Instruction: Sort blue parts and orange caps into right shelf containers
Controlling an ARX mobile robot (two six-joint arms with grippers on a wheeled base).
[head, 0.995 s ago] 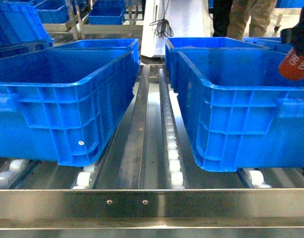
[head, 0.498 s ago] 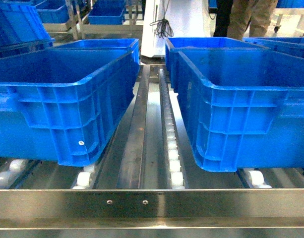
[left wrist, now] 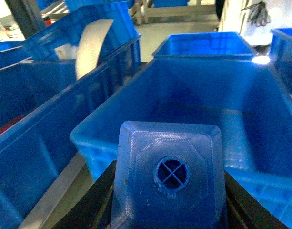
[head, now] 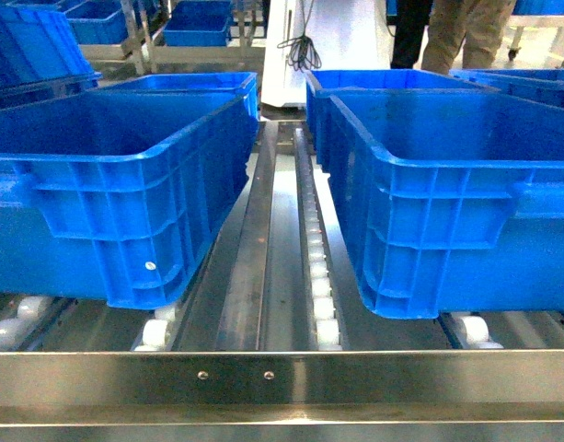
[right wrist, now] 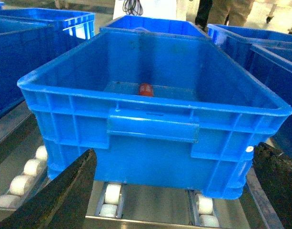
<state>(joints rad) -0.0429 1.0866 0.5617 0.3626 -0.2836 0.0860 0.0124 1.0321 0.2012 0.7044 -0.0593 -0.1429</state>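
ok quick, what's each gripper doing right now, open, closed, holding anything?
Left gripper: shut on a blue part.
Right gripper: open, jaws spread wide, holding nothing; an orange cap lies in the bin ahead.

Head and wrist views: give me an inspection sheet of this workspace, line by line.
Surface: stainless-steel roller shelf carrying left large blue plastic bin and right large blue plastic bin.
Job's things: small orange cylindrical cap lying inside right bin; bright-blue rectangular block in left gripper.
Clutter: nothing seen.
Grippers: left gripper shut on block; right gripper open, empty.
Cables: black cables hanging behind shelf.
Surroundings: person in tan trousers; more blue bins.
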